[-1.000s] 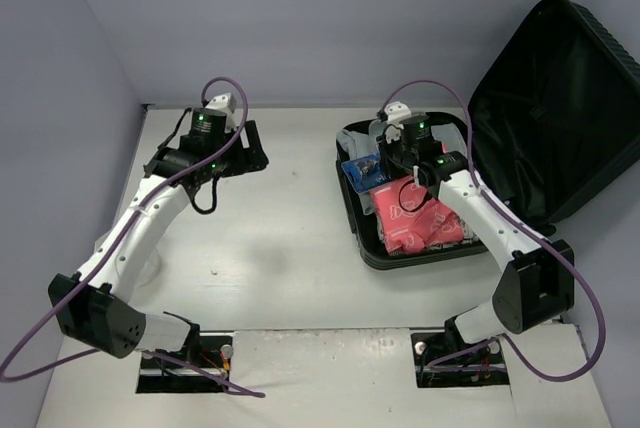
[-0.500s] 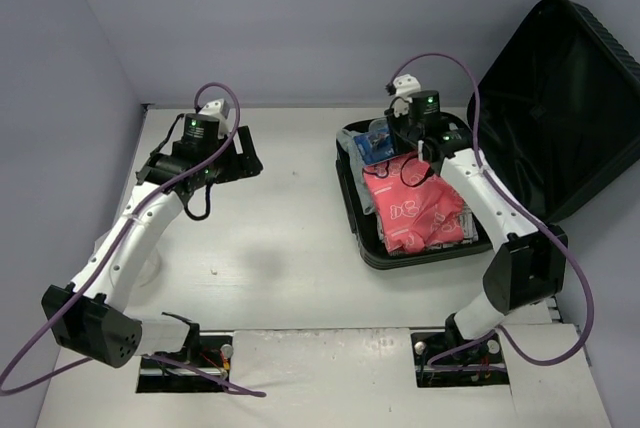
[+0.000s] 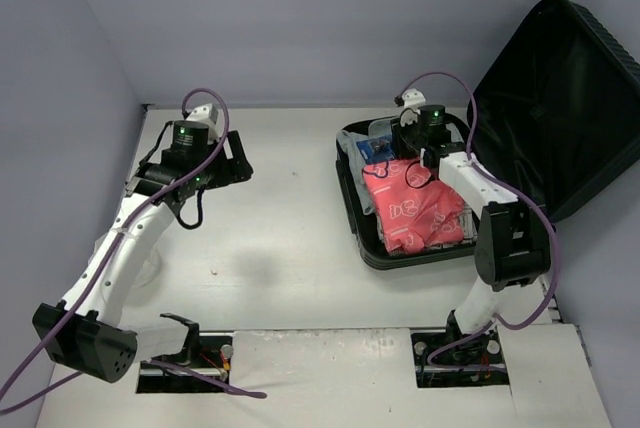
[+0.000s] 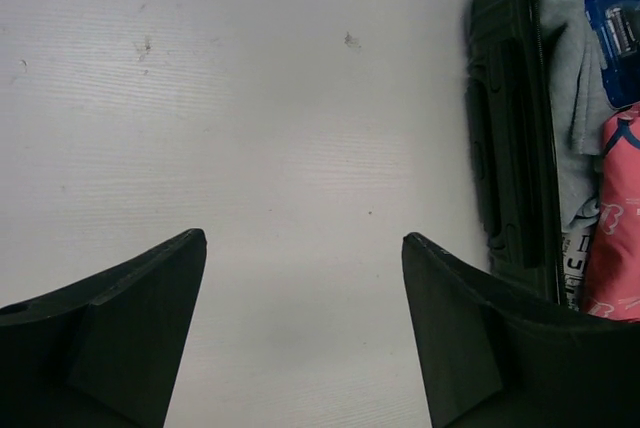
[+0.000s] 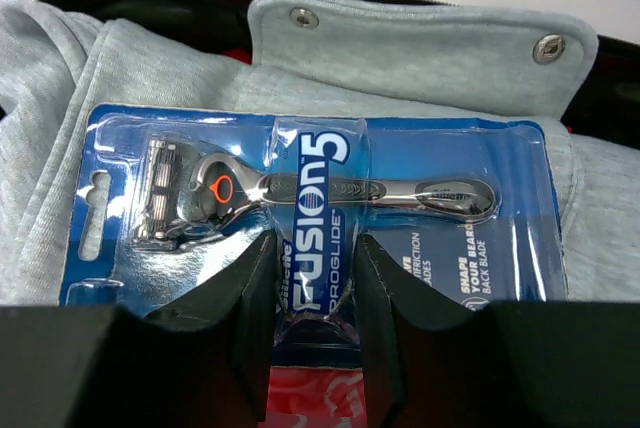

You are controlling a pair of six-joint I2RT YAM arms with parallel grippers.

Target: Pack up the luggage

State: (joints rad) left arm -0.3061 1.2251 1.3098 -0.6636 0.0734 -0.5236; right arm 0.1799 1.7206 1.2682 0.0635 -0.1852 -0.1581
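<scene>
Luggage: black hard-shell case [image 3: 410, 258] lying open on the right side of the table [image 3: 290, 238], just ahead of the right arm's base.
Lid: raised and leaning away to the right [image 3: 560, 98], its black lining facing the table.
Contents: a grey garment [image 5: 150, 58] at the far end, a blue razor blister pack [image 5: 310, 198] flat on top of it, and a pink printed packet [image 3: 415, 210] filling the near part.
Right gripper: low over the razor pack [image 5: 315, 248], fingers only narrowly apart, with the pack's printed middle strip showing in the gap. Whether they pinch that strip or merely straddle it, I cannot tell.
Left gripper: spread wide and holding nothing [image 4: 305, 238] – it hangs above bare table on the left, well apart from the case, whose ribbed wall shows at the edge of its wrist view.
</scene>
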